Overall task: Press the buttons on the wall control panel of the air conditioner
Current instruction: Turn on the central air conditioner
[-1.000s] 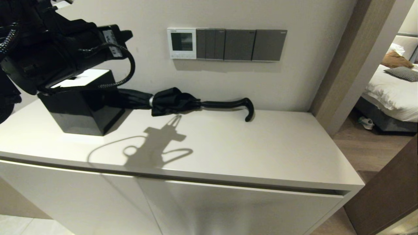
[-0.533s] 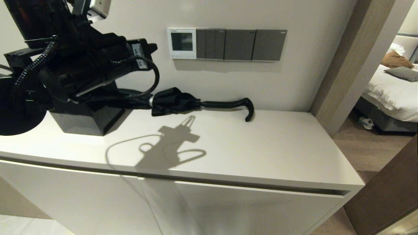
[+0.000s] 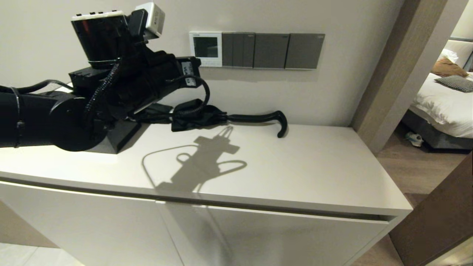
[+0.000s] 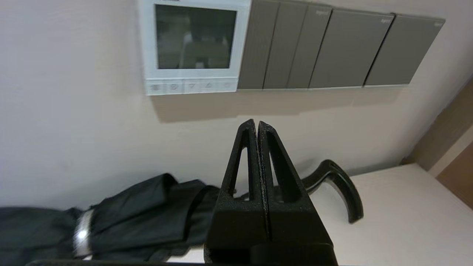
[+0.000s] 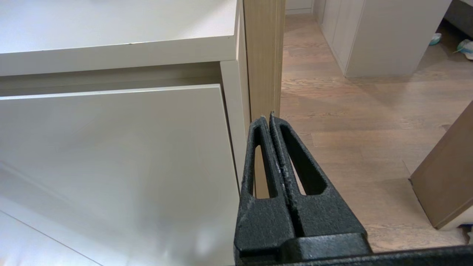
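Note:
The air conditioner's wall control panel [image 3: 206, 48] is a small white-framed thermostat with a dark screen, on the wall above the cabinet. It also shows in the left wrist view [image 4: 196, 40]. The buttons [image 4: 190, 86] form a pale row along its bottom edge, faint in the head view [image 3: 206, 63]. My left gripper [image 4: 257, 123] is shut and empty. It is in the air, below and a little right of the buttons, apart from the wall. In the head view the wrist hides its fingers. My right gripper [image 5: 268, 116] is shut and empty, low beside the cabinet's right end.
A black folded umbrella [image 3: 199, 114] with a hooked handle [image 3: 279, 123] lies along the wall on the white cabinet top [image 3: 295, 166]. A black box [image 3: 118, 136] stands at the left. Dark grey switch plates [image 3: 273, 50] adjoin the thermostat. A doorway opens at the right.
My left arm has come down and swung right, towards the thermostat; its shadow on the cabinet top has shifted right with it. The fingers stay shut. Nothing else has moved.

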Robot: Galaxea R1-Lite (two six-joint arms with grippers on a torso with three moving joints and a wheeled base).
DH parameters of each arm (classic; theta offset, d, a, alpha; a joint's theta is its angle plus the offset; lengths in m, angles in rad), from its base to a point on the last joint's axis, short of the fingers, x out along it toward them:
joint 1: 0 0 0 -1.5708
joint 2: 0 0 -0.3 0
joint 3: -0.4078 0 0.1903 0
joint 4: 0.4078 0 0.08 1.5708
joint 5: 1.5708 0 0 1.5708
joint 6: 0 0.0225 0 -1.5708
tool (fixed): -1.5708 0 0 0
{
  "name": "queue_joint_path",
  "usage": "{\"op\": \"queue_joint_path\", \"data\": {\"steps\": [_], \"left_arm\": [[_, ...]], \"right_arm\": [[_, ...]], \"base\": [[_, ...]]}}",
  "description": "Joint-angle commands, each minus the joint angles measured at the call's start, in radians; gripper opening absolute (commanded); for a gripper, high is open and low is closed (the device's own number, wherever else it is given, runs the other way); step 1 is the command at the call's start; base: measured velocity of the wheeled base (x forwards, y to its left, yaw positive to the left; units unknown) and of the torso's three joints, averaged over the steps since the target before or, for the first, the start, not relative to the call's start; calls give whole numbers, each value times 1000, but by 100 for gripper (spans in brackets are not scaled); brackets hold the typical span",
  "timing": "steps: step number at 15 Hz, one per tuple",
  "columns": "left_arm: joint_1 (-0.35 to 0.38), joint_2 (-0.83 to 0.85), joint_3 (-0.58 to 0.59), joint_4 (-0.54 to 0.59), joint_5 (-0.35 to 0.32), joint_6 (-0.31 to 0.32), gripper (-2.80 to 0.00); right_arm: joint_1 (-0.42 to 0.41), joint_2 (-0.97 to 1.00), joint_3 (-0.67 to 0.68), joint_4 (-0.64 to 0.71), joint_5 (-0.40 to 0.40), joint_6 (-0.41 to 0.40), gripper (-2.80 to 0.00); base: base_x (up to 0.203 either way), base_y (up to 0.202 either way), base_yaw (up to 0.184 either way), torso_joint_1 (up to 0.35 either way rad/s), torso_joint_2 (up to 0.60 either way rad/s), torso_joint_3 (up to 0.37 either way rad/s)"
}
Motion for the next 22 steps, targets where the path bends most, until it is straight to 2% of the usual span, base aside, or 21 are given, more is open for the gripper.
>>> {"op": "queue_joint_path", "data": {"steps": [1,6,13,22], "left_arm": [[-1,36,-18,-8,-1,-2,-280],[-20,84,-20,-55,-1,-11,-280],[-20,105,-26,-55,0,-10,-280],[-35,156,-116,-55,8,-11,-280]], "right_arm": [[2,1,3,0,0,0,-280],[0,1,3,0,0,0,-280],[1,1,3,0,0,0,-280],[0,2,3,0,0,0,-280]], "base": [[0,0,0,0,0,0],[0,0,0,0,0,0],[0,0,0,0,0,0],[0,0,0,0,0,0]]}}
